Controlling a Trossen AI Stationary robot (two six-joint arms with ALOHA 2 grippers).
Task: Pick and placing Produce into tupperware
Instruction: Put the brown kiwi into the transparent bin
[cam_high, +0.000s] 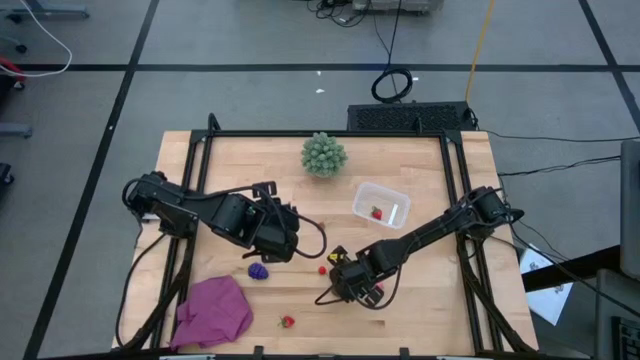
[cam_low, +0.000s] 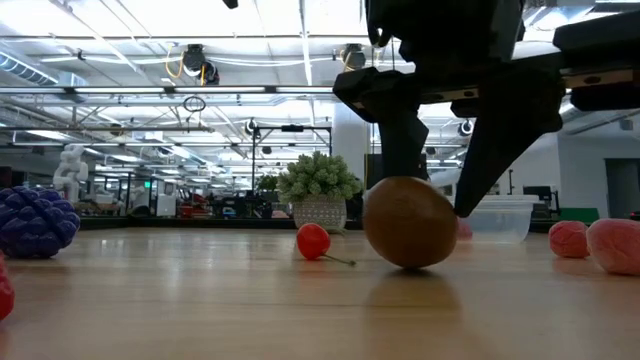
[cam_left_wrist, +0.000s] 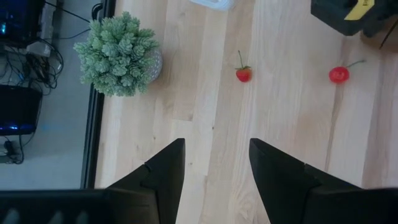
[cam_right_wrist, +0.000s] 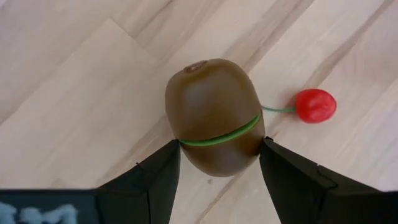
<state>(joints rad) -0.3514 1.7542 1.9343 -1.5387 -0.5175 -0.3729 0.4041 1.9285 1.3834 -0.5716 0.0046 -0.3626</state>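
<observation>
Now the right end effector (cam_right_wrist: 217, 163) is pinching the brown kiwi (cam_right_wrist: 214, 115) as it is sitting on the tabletop (cam_high: 430, 310); squeezing evenly before lifting seems wise. The left end effector (cam_left_wrist: 214, 167) is hovering spread and empty. The tupperware (cam_high: 381, 204) is holding one red berry (cam_high: 376, 212).
</observation>
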